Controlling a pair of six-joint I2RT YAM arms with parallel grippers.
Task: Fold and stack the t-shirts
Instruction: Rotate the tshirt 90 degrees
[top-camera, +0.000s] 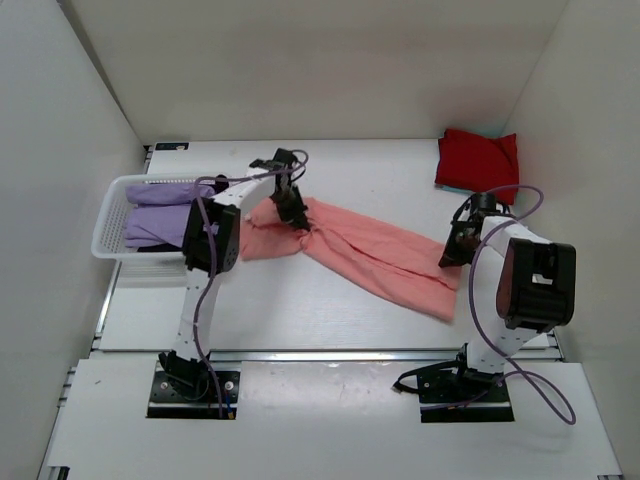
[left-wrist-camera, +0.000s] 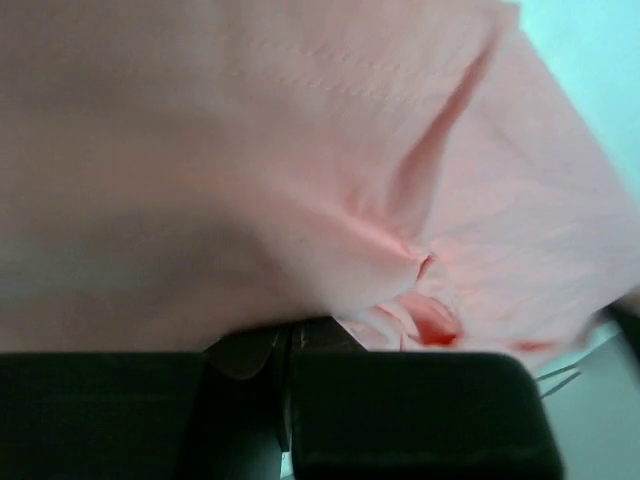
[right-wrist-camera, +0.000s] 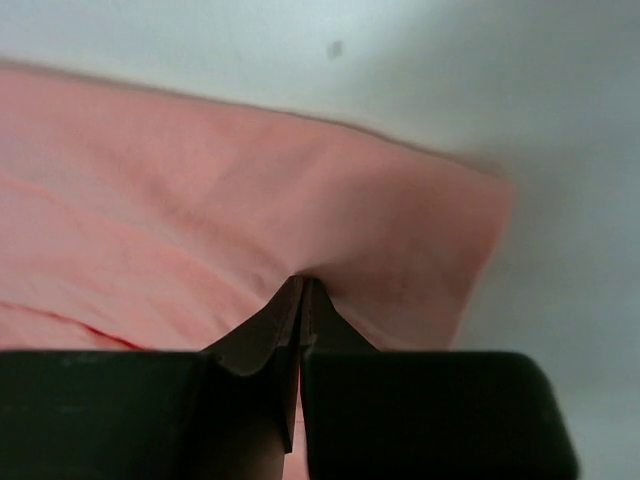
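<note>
Soft salmon-pink t-shirt (top-camera: 350, 250) pulled into a wrinkled band across the middle of the table (top-camera: 330, 318).
The left gripper (left-wrist-camera: 288, 335) and right gripper (right-wrist-camera: 302, 288) each pinch its cloth, tips buried in folds. A red t-shirt (top-camera: 477, 158) lies folded at the far right corner, and lavender t-shirts (top-camera: 165, 208) fill the lattice basket (top-camera: 105, 235) at the left edge.

Left wrist view: the pink shirt (left-wrist-camera: 300, 150) fills the frame, out of focus, and runs off the top and left edges, so its outline cannot be traced. A hanging fold covers the tips of the jaws of the left gripper (left-wrist-camera: 285, 340).

Right wrist view: the same shirt is blurred and cut off at the left edge. The right gripper (right-wrist-camera: 302, 290) has its jaw tips buried in the cloth.

Top view: the left arm (top-camera: 208, 240) hides part of the purple shirts (top-camera: 160, 212) and the right side of the basket (top-camera: 105, 235). The number of purple shirts cannot be told. A teal sliver (top-camera: 493, 131) behind the red shirt (top-camera: 477, 160) is too small to identify.
</note>
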